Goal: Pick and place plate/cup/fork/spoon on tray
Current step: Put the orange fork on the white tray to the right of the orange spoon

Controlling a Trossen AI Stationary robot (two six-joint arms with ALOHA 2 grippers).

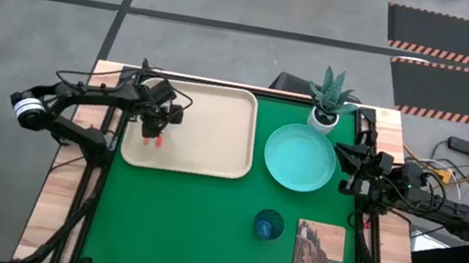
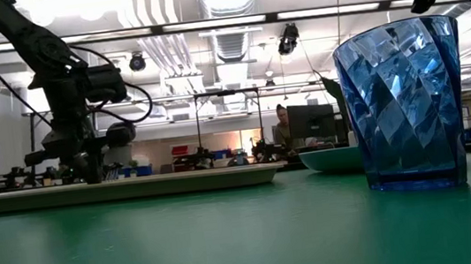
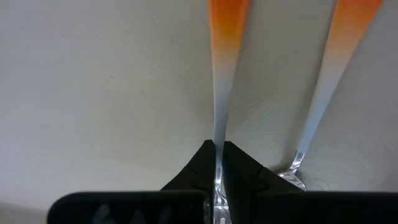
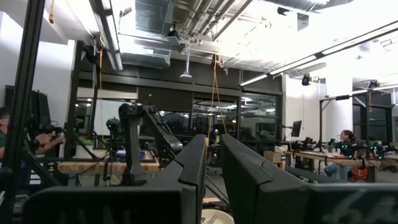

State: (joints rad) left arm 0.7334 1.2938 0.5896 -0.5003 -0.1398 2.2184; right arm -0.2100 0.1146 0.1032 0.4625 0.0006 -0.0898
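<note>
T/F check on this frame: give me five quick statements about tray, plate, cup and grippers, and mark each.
1. The left gripper is over the tray. True.
2. The plate lies on the tray. False: it sits on the green mat, beside the tray.
3. The left fingers are shut on a utensil with an orange-red handle end. True; a second one lies beside it on the tray.
4. The cup is stacked on the plate. False: it stands alone on the mat, apart from the plate.
5. The right gripper holds the cup. False: it is empty, beside the plate.
</note>
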